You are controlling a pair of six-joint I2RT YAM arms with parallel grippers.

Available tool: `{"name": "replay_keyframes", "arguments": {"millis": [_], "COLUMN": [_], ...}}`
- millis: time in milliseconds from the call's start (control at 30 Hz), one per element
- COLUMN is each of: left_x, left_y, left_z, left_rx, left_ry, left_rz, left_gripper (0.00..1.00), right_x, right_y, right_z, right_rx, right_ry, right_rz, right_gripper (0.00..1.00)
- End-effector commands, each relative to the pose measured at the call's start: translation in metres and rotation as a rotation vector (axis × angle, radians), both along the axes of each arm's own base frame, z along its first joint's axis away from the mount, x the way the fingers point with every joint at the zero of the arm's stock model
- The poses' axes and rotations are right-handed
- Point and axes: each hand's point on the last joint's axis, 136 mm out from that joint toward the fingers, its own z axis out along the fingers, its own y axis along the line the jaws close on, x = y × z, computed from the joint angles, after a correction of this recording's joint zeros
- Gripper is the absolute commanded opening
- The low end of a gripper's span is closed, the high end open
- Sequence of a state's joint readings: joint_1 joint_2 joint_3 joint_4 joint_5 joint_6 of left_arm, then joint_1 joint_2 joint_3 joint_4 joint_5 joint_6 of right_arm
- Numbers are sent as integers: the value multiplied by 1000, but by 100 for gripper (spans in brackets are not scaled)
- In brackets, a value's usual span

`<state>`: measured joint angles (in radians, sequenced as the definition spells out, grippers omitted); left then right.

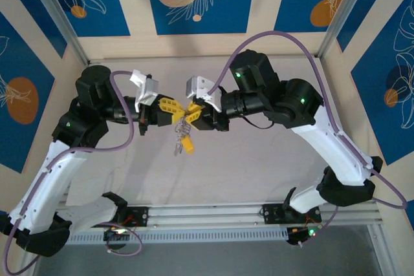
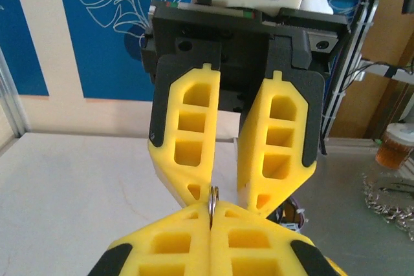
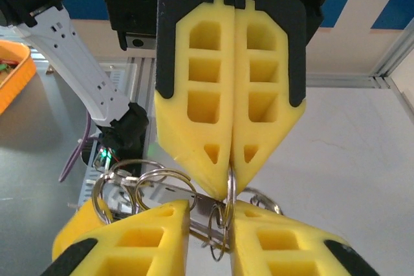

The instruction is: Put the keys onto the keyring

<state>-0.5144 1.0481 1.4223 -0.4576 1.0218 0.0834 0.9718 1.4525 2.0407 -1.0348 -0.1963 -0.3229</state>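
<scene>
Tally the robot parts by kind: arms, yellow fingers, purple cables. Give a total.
Arms: 2
Yellow fingers: 4
Purple cables: 2
Total: 8

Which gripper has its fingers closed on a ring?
The left gripper: its yellow fingers meet, pinching a ring at their tips. On the right gripper the fingers stand apart.
</scene>
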Motion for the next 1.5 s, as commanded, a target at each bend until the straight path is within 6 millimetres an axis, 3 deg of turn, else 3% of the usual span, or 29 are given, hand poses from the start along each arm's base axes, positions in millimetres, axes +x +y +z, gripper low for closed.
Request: {"name": "replay_keyframes", "arguments": {"millis": [0,333,500,567,767,900,1300,1467], "left_x": [-16,-22,-24,-25,-27,-27,-35,-36], "left_y": [5,5,6,6,7,7,9,9], "left_z": [36,61,66,65,64,62,60,59], "left_rx": [-114,-267,-303,-303,-292,-285,-275,-275], "left_ry": [-91,-76,-59,-57,-63,-64,-66,-66], "left_rz": [-55,-141,-166,-167,-169,-170,-193,-200], "left_gripper": [0,0,0,0,0,0,0,0], "right_x": [-7,-12,-11,-10,-10,-16,-16,-15], "right_y": [-1,-8,-11,-12,-16,-22,-31,-22], "right_z": [5,17,26,28,26,31,67,68], "right_rx": [46,159,222,238,235,269,406,420], "right_ry": [28,33,22,31,61,76,112,164], "right_rz": [28,45,45,48,37,49,95,127], "right_gripper": [27,24,10,9,32,39,40,39]}}
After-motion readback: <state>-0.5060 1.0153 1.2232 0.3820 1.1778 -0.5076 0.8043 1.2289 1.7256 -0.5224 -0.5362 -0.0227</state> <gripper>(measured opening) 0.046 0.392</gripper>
